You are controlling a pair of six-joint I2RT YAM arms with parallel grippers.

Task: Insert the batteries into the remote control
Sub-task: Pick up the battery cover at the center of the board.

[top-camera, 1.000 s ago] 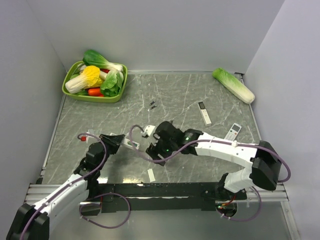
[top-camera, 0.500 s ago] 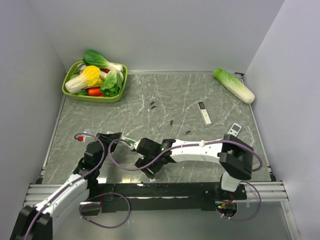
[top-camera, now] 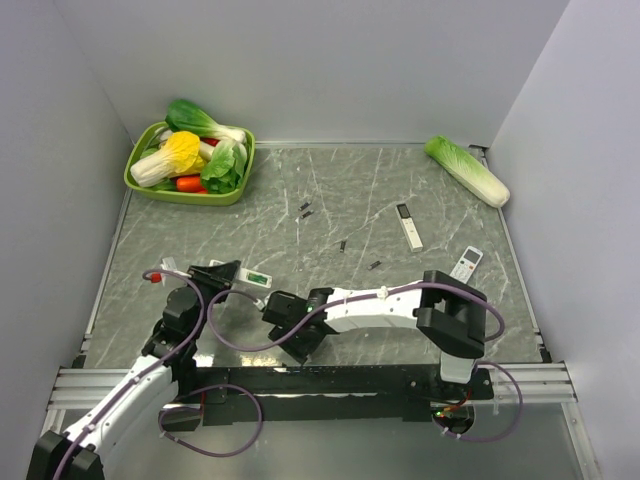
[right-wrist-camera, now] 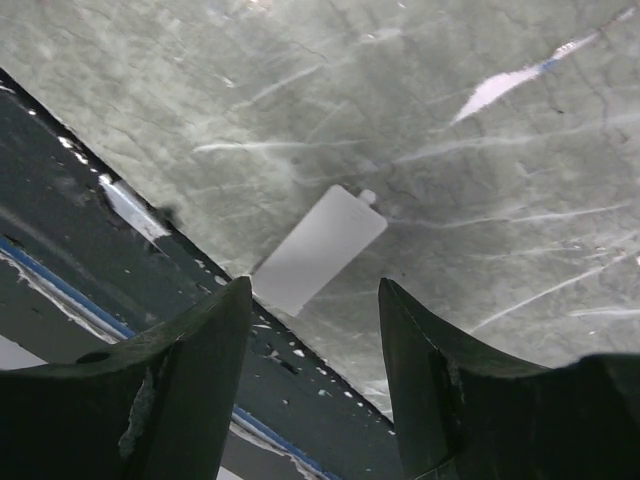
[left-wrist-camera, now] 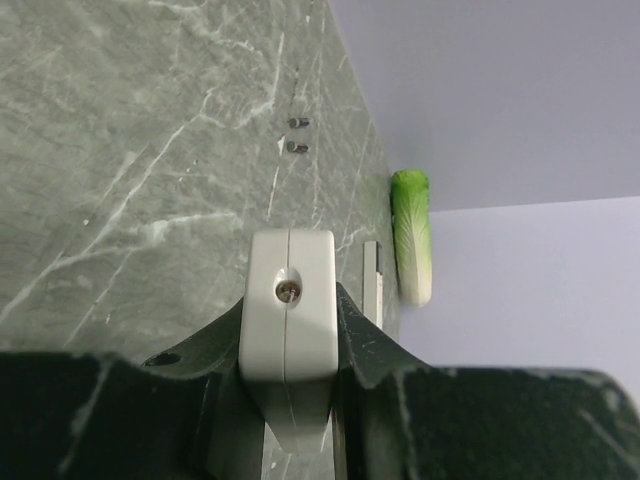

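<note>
Remote control (top-camera: 258, 278), one: a long, slim bar of white plastic, held over the near-left part of the table (top-camera: 250, 215). The left gripper (top-camera: 232, 275) is clamped on its two long sides. The upturned face shows a green-lined recess, too small here to tell whether anything sits in it. From the left wrist it is seen end-on, as a rounded white rectangle with a seam down the middle and one small dark round window.

Batteries (top-camera: 343, 245), two: tiny slim cylinders lying apart from each other near the table's middle, the second battery (top-camera: 374, 265) nearer the arms. Both are well apart from the remote control. Their colour cannot be made out.

Right gripper (right-wrist-camera: 312, 290), one: dark fingers, apart, gripping nothing, low over the battery cover.

Battery cover (right-wrist-camera: 318, 248), one: a thin flat white rectangle with a small tab on one short edge, lying on the table by its near edge.

Dark cells (top-camera: 305, 209), two: tiny, side by side, toward the far middle.

Other remotes, two:
- Remote with a black end (top-camera: 409, 226), slim and white.
- Short wide remote (top-camera: 465, 263), white, near the right edge.

Cabbage (top-camera: 467, 170), one: elongated, green paling to white, in the far-right corner.

Tray (top-camera: 134, 172), one: green with rounded corners, in the far-left corner. It holds leafy greens, a yellow piece and a red-orange piece.

Table, one: grey-green stone pattern with pale veins.
</note>
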